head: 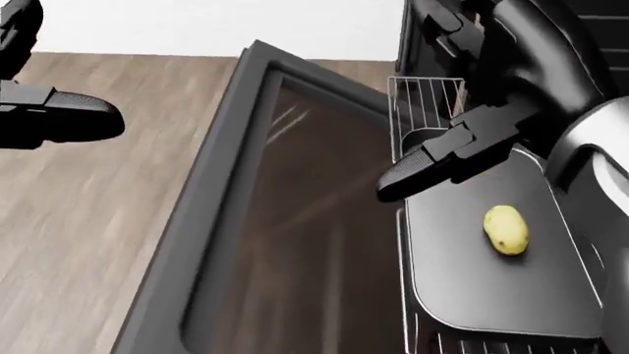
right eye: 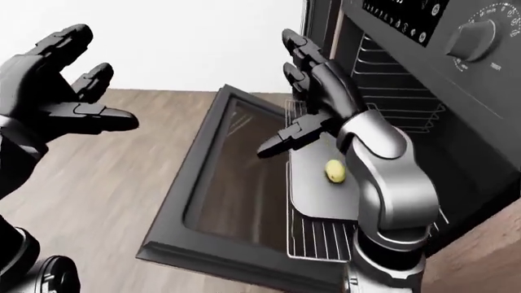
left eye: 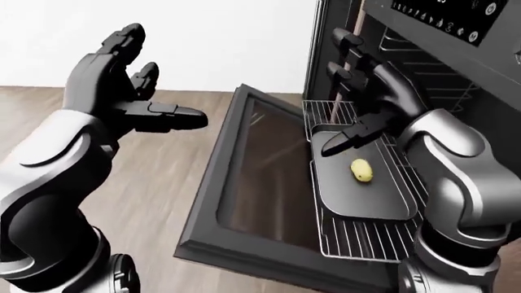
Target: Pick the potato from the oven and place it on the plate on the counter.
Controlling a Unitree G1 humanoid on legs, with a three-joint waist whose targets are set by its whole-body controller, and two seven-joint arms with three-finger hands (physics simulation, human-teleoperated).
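Right hand (left eye: 362,91): fingers spread wide, holding nothing; it hangs above the top end of the tray, up and left of the potato in the left-eye view, thumb pointing down-left toward the tray's corner.
Left hand (left eye: 122,85): also spread and empty, raised over the floor, well left of the potato and clear of the oven door.
Potato (left eye: 361,170): small, yellow, lying loose near the middle of the tray, nothing touching it.
Tray (left eye: 358,195): dark, flat, sitting on the rack under the potato.
Rack (left eye: 358,238): wire, pulled out past the oven mouth, over the door.
Door (left eye: 244,183): folded down fully, left of the potato in every view.
Plate: not in view, nor the surface it sits on.
Step in hand: reaching for the potato, by my reading; the grasp is not yet begun.
Doing it well: lower the right hand straight over the potato, with thumb on one long side and fingers on the other, and close gently, since the round shape would likely roll on the smooth tray if nudged sideways; lift clear of the rack before turning away.
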